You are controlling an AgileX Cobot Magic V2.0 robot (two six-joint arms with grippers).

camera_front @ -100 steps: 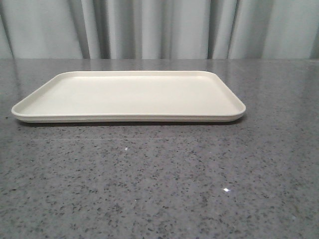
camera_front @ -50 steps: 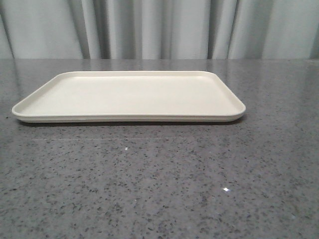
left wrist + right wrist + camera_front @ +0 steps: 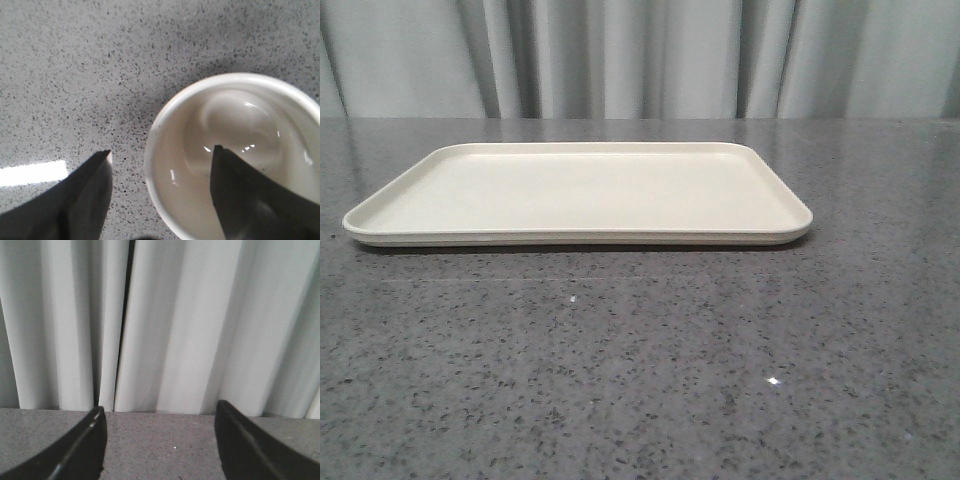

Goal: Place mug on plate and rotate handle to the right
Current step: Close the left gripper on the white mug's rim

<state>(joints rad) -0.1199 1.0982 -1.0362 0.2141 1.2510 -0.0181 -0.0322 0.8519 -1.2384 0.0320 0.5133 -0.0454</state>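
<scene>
The left end effector (image 3: 161,165) hangs open over the mug (image 3: 235,150) — one finger inside, one outside the rim. The right end effector (image 3: 160,435) is open too — the plate (image 3: 380,225) lies bare on the bench (image 3: 640,370).

grey speckled table (image 3: 640,380), cream plate (image 3: 380,228), white mug (image 3: 165,125)

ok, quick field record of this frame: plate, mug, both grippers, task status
plate: on the speckled grey table, nothing on it
mug: seen only in the left wrist view, upright on the table, looks empty, handle not visible
left gripper: open, straddling the mug's rim, one finger inside, one outside
right gripper: open, empty, facing the curtain
task status: mug not yet on plate
</scene>
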